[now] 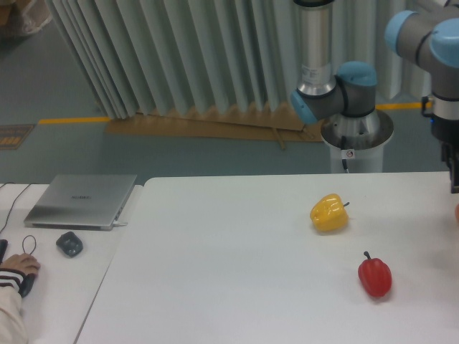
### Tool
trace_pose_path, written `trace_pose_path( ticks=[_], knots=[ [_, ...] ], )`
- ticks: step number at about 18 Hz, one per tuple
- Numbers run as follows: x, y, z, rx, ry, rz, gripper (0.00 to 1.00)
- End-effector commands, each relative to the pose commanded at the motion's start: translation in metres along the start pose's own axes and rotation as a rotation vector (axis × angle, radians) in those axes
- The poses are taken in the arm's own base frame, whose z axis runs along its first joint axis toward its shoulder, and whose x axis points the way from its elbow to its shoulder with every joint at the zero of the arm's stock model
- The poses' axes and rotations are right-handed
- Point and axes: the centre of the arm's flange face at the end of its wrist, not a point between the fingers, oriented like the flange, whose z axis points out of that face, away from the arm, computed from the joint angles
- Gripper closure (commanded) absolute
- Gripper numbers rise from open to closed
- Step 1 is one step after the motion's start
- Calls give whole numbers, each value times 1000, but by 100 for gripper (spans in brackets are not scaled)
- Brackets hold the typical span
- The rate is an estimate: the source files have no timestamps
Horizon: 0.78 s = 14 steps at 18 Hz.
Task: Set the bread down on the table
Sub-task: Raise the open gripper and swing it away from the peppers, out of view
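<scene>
At the far right edge of my view, the gripper (454, 179) hangs just above the back of the white worktop (237, 258), cut off by the frame so that I see only a dark sliver of it; I cannot tell whether its fingers are apart or together. Just below it, right at the frame edge, a small reddish-orange sliver (457, 213) peeks in; it may be the end of the bread, but I cannot tell. I make out no more of the bread than that.

Taking the yellow bell pepper (330, 213) as my landmark: it sits on the worktop well to the left of the gripper. The red bell pepper (375, 276) lies nearer the camera and slightly to the pepper's right. Far to the yellow pepper's left, on the narrower desk (50, 287), rest a closed laptop (81, 201) and a mouse (69, 244), with a person's hand (20, 266) at the lower left corner.
</scene>
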Motion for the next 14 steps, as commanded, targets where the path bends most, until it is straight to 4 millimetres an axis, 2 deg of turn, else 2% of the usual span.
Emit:
trace_pose_path(
  ticks=[2, 5, 11, 14],
  knots=[
    [0, 20, 12, -1, -11, 39, 0],
    [10, 51, 23, 23, -23, 78, 0],
    [9, 86, 49, 26, -51, 118, 0],
    [7, 106, 74, 33, -45, 98, 0]
  ],
)
